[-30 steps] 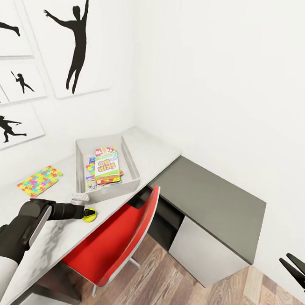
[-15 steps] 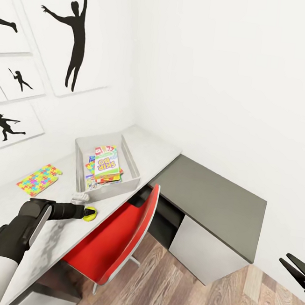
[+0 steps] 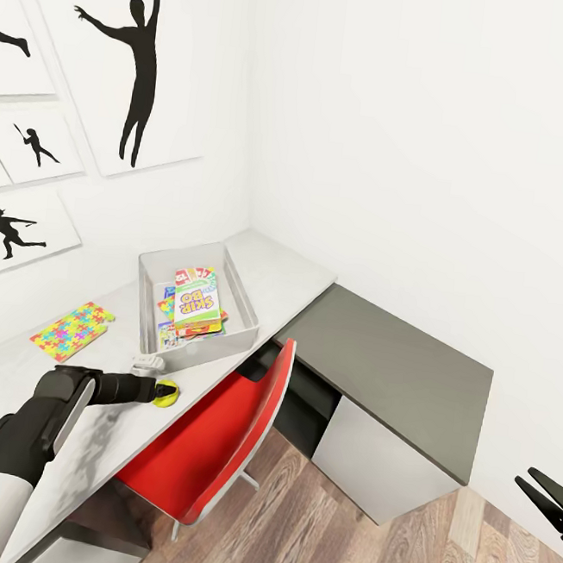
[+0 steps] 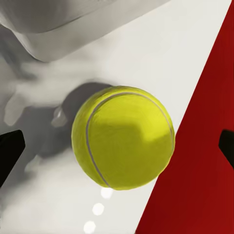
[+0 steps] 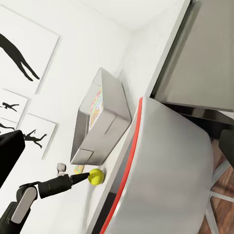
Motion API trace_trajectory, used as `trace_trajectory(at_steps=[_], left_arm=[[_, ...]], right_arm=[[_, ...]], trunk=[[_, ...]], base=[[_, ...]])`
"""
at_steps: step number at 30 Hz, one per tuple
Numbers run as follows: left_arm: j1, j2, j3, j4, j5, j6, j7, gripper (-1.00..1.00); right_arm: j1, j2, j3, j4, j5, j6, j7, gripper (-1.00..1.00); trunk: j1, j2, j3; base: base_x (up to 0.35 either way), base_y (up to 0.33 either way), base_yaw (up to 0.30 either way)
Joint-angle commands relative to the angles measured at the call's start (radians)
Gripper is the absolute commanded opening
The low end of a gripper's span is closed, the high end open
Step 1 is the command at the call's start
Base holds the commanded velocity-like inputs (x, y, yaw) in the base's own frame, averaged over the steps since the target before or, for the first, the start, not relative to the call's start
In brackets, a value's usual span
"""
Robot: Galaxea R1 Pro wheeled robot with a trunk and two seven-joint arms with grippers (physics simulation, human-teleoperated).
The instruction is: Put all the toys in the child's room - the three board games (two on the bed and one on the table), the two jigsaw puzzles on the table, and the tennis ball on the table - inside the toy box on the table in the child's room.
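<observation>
Left to right: jigsaw puzzle [image 3: 73,330] lies flat on the table [image 3: 91,444], well apart from the left gripper [image 3: 162,393]. That gripper is spread wide around the tennis ball [image 4: 123,137], which sits on the table edge just beside the toy box [image 3: 245,299]. Box lies just beyond the ball. Right gripper [image 3: 545,500] far off, spread.

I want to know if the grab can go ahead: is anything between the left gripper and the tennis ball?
Nothing visible. In the left wrist view the tennis ball sits on the table between the open fingertips of the left gripper, with no object in front of it.
</observation>
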Motion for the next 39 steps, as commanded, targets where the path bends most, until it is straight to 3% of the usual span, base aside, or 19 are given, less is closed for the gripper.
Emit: trace_trajectory(at_steps=[1,13,39], left_arm=[[-0.001,0.0,0.002,-0.001,-0.003,0.005,-0.006,1.0],[-0.001,-0.001,0.003,-0.001,-0.003,-0.03,-0.002,1.0],[-0.001,-0.001,0.003,0.0,-0.003,-0.034,0.004,1.0]], right_arm=[[0.0,0.0,0.0,0.0,-0.001,0.004,0.002,1.0],[0.0,0.0,0.0,0.0,-0.001,0.004,0.002,1.0],[0.0,-0.002,-0.001,0.0,-0.001,0.004,0.003,1.0]], trunk=[[0.0,-0.001,-0.001],[0.0,-0.001,-0.002],[0.0,-0.001,-0.01]], base=[[0.0,0.0,0.0],[0.0,0.0,0.0],[0.0,0.0,0.0]])
